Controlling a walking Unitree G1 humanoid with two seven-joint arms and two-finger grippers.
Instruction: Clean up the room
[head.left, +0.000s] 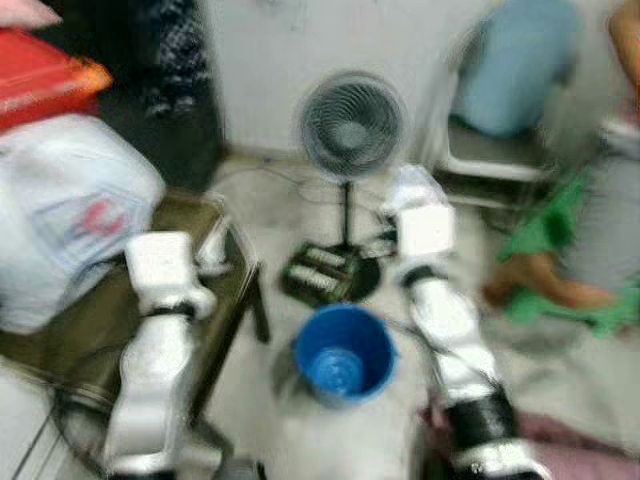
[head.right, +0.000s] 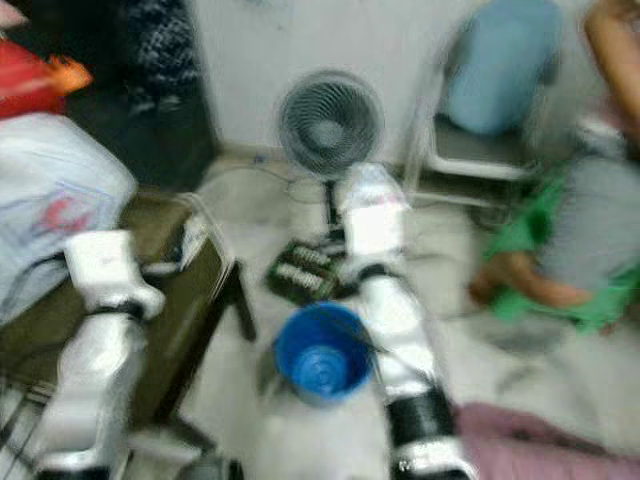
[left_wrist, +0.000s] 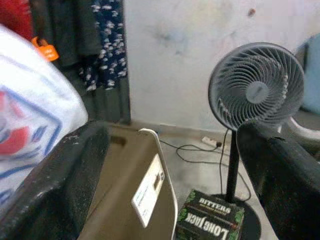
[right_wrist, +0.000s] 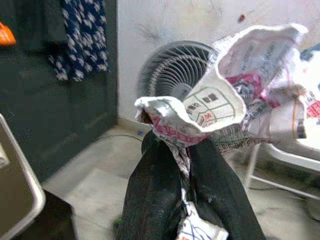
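My right gripper (right_wrist: 185, 150) is shut on a crumpled printed paper wrapper (right_wrist: 225, 100), which bunches out above its black fingers. In the eye view that gripper (head.left: 415, 195) is raised over the floor, beyond a blue bucket (head.left: 343, 355) that stands between my two arms. The bucket is empty. My left gripper (left_wrist: 172, 140) is open with nothing between its fingers, and it hovers over the far edge of a low brown table (head.left: 110, 320) at the left.
A standing fan (head.left: 350, 125) and a dark "Long Jack Bitters" box (head.left: 320, 272) are ahead by the wall. A big white bag (head.left: 70, 210) lies on the table. A person in grey sits on a green stool at the right near a white chair (head.left: 500, 150).
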